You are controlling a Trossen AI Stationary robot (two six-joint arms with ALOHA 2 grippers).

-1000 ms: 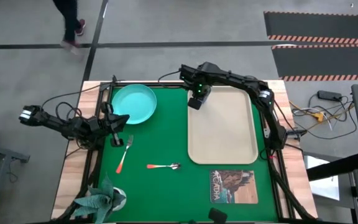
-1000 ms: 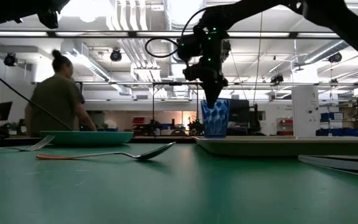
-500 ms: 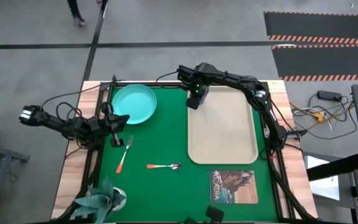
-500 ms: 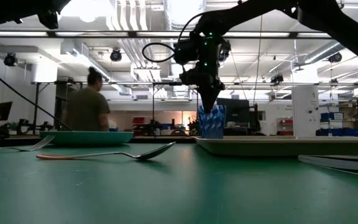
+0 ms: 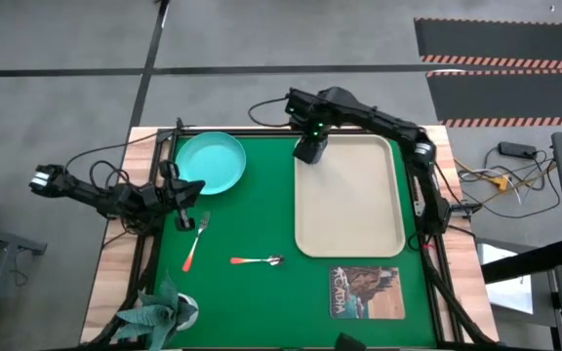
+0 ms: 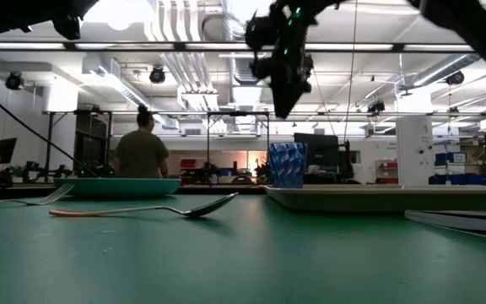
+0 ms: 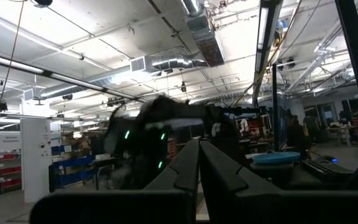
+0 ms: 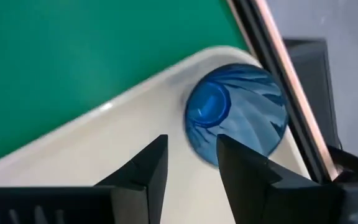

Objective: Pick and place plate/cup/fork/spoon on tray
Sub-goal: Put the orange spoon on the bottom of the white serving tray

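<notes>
The blue cup [image 6: 288, 165] stands upright on its base in the far left corner of the beige tray [image 5: 351, 210]. My right gripper [image 6: 283, 108] hangs open straight above it, clear of its rim; its wrist view looks down into the cup [image 8: 238, 112]. From above, that gripper [image 5: 309, 151] hides the cup. The turquoise plate [image 5: 210, 161] lies on the green mat at the far left. The fork [image 5: 195, 239] and the spoon [image 5: 257, 260] lie flat nearer the front. My left gripper [image 5: 191, 191] waits shut beside the plate's near edge.
A printed picture card [image 5: 367, 291] lies at the near right, in front of the tray. A small plant [image 5: 164, 312] sits at the near left corner. The rest of the tray's surface is bare. A person [image 6: 142, 152] stands in the room beyond the table.
My right gripper has opened and let go of the cup, then risen straight up off it. The cup stays standing in the tray's far left corner. The person in the background has walked to the right.
</notes>
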